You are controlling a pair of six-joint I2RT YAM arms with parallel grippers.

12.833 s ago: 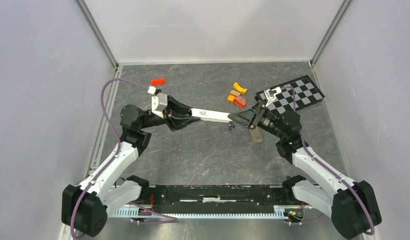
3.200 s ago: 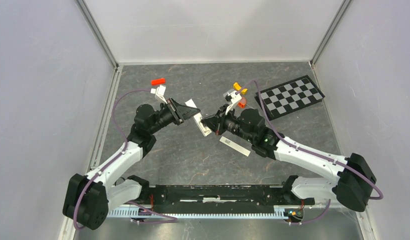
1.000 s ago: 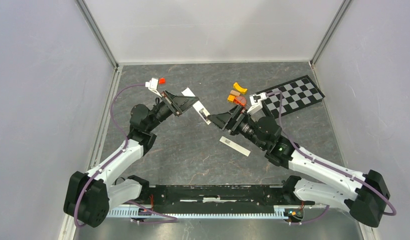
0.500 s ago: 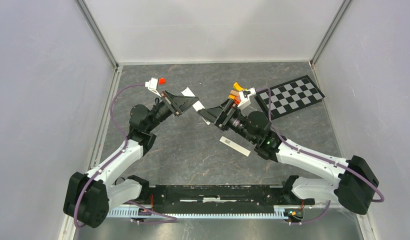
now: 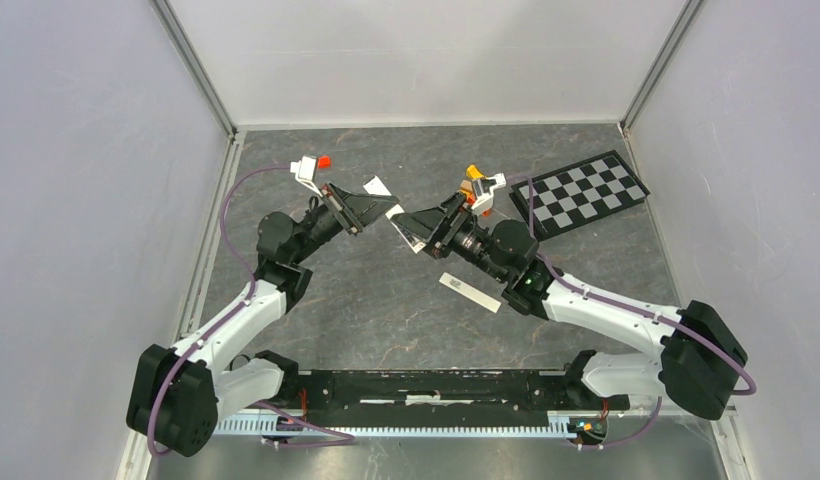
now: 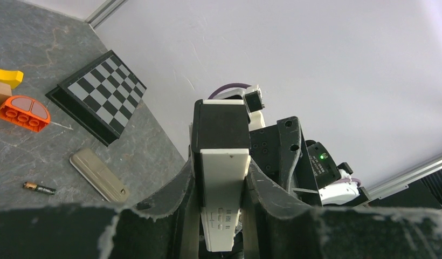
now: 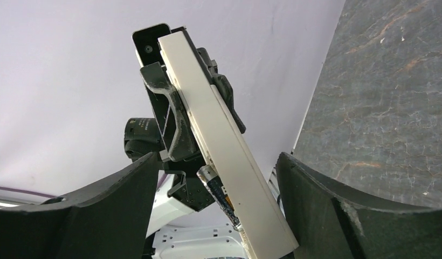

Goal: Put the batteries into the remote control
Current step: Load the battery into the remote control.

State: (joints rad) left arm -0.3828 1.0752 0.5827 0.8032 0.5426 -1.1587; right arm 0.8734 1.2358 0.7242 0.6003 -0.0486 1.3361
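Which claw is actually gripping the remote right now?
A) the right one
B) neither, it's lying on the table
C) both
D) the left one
D: the left claw is clamped on the remote control, while the right claw stands wide open around it.

The remote control (image 6: 224, 167) sits between the fingers of the left gripper (image 5: 381, 208), the right gripper (image 7: 218, 162) straddles its far end, and a battery (image 6: 39, 188) lies on the table (image 5: 386, 320) just beside a flat cover (image 6: 98, 174).
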